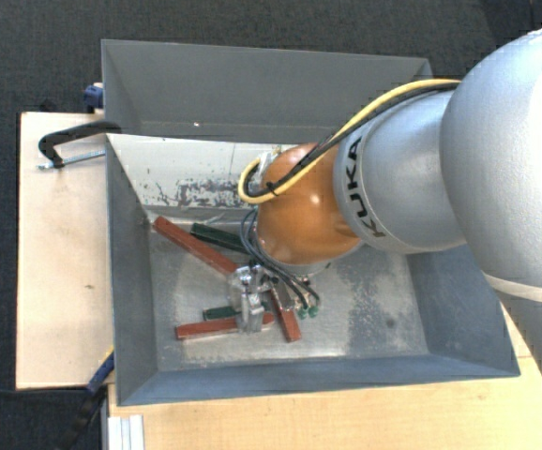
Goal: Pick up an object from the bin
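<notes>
My gripper (250, 313) is low in the middle of the bin, under the orange wrist cover. Its tip rests right at a flat red-brown stick (213, 328) that lies along the bin's front. A short dark green stick (220, 313) lies just left of the gripper, above that red-brown one. Another short red-brown stick (288, 322) slants down to the gripper's right. I cannot tell whether anything is between the jaws.
A long red-brown stick (194, 244) runs diagonally from the back left toward the gripper. A dark green stick (218, 236) lies beside it, partly under the wrist cover. The arm covers the bin's right back part.
</notes>
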Available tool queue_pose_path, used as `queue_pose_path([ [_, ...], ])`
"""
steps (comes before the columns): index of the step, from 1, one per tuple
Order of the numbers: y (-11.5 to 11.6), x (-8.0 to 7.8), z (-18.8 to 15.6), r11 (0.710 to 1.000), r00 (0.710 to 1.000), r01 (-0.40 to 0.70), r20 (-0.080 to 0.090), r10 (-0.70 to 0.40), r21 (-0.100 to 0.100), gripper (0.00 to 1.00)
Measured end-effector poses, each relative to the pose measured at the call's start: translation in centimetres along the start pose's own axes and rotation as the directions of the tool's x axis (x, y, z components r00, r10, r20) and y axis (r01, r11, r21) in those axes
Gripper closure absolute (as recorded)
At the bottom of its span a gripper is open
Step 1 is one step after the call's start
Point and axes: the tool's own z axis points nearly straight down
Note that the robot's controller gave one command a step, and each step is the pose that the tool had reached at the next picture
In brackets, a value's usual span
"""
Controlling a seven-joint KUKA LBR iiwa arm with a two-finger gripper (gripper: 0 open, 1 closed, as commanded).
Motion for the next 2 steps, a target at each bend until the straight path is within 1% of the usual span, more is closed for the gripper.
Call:
queue_pose_path([
  [1,-0.08,0.09,0.22,1.000,1.000,0.000,-0.002,0.000,0.001,0.00],
  [2,-0.09,0.05,0.17,1.000,1.000,-0.001,0.000,0.001,0.001,1.00],
])
